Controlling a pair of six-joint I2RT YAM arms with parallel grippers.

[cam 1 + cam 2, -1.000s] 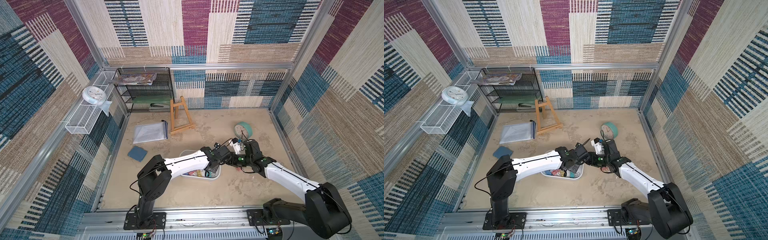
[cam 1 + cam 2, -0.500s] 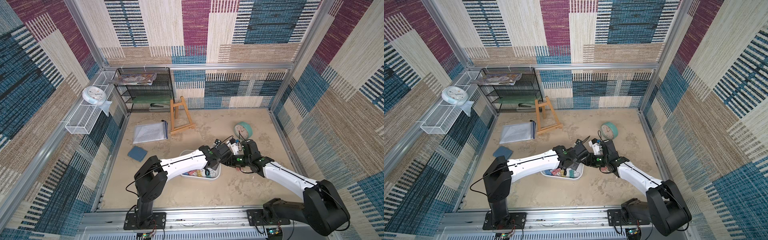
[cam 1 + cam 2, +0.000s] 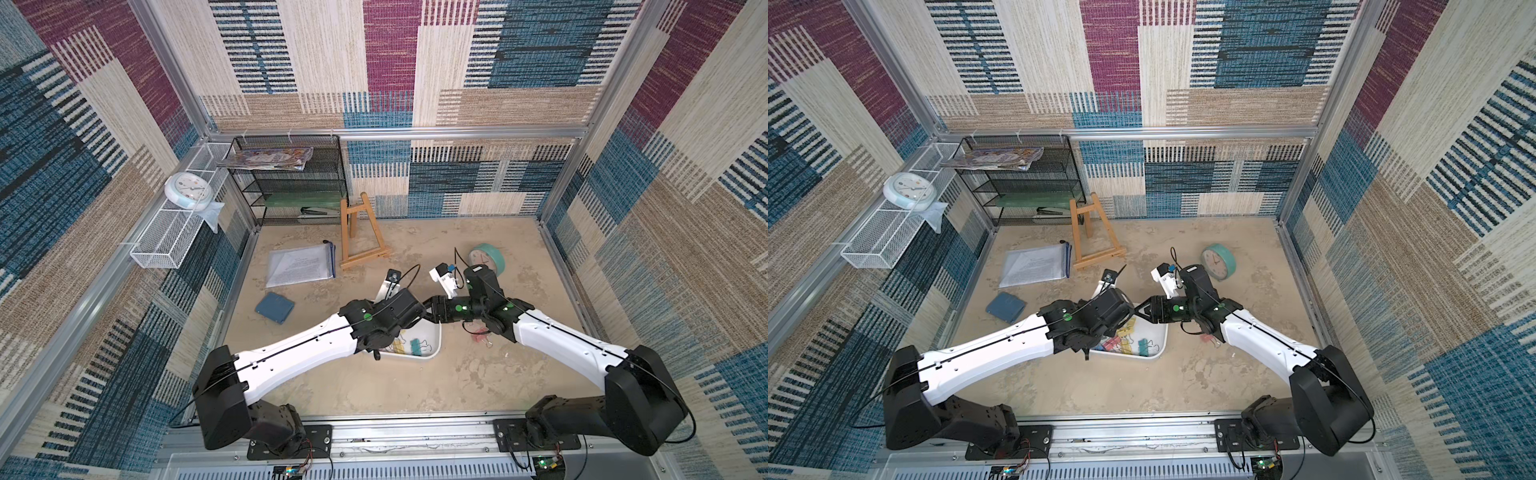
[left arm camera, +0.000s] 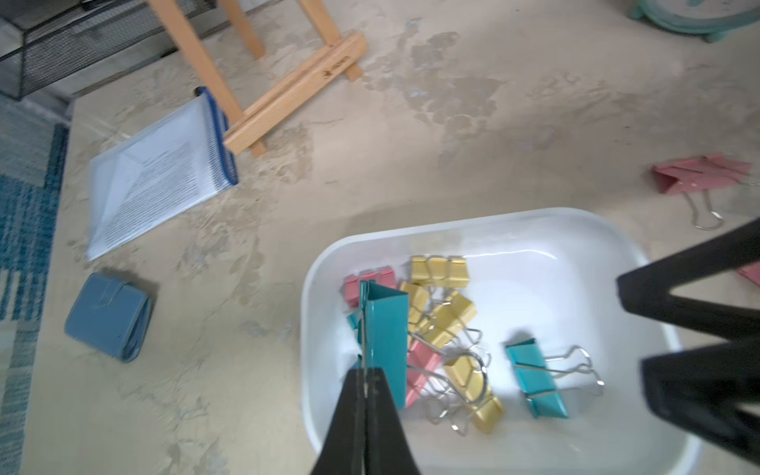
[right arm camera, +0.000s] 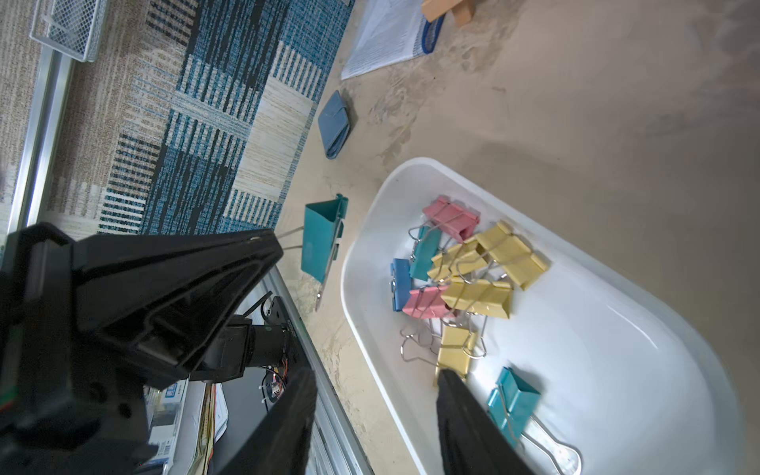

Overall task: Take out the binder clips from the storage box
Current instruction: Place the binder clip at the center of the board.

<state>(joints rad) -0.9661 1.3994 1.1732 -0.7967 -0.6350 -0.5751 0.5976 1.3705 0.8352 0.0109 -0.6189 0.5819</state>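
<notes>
My left jaws are pressed together on the wire handle of a teal binder clip (image 4: pixel 384 329), holding it in the air above one side of the storage box (image 4: pixel 534 230). My right jaws stand apart with nothing between them, hovering over the other end of the box, near my left wrist. The white box sits on the sandy bench (image 3: pixel 374 386) between my two arms. More binder clips (image 5: pixel 473 263) lie inside it: yellow, pink, teal and blue ones tangled in a heap, and one teal clip (image 5: pixel 514 399) a little apart from them. A pink clip (image 4: pixel 695 179) lies on the bench near the box.
</notes>
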